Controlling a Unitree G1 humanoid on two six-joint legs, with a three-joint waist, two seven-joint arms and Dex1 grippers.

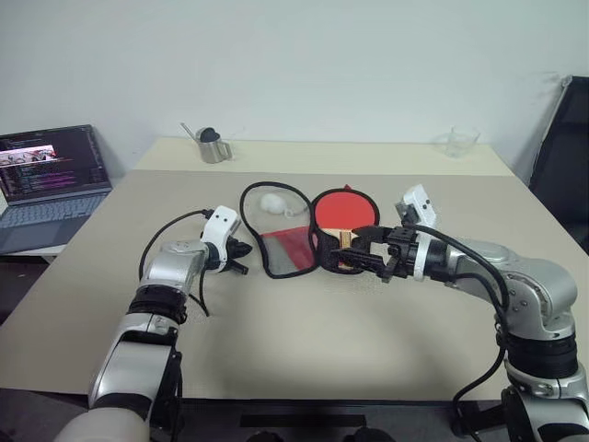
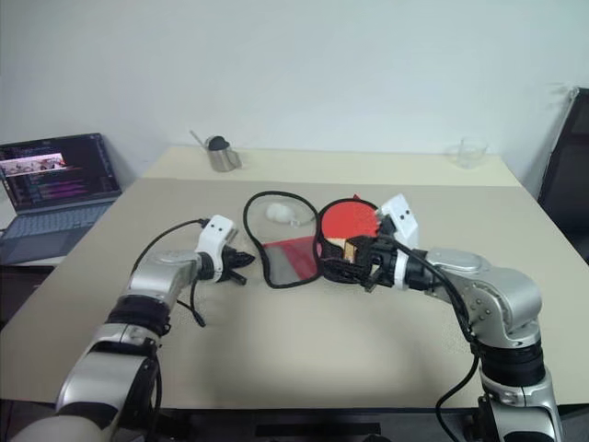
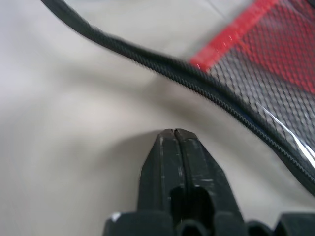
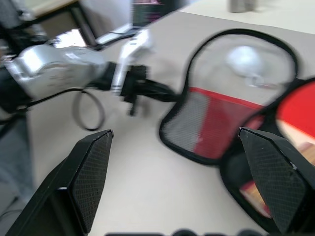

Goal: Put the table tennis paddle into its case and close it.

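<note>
Red-faced table tennis paddle [image 1: 339,214] lies in the unzipped case [image 1: 285,238] at mid-table, nearer the far edge; left gripper [image 1: 247,257] pinched closed, empty, beside the case's zip; right gripper [image 4: 182,172] spread wide, holding nothing.

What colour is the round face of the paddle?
Red: the paddle shows best in the right eye view.

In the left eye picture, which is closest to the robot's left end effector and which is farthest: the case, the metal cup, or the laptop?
From the left end effector:
1. The case, lying open just beside it on the table.
2. The metal cup, farther back on the table.
3. The laptop, off the table's left edge.
</note>
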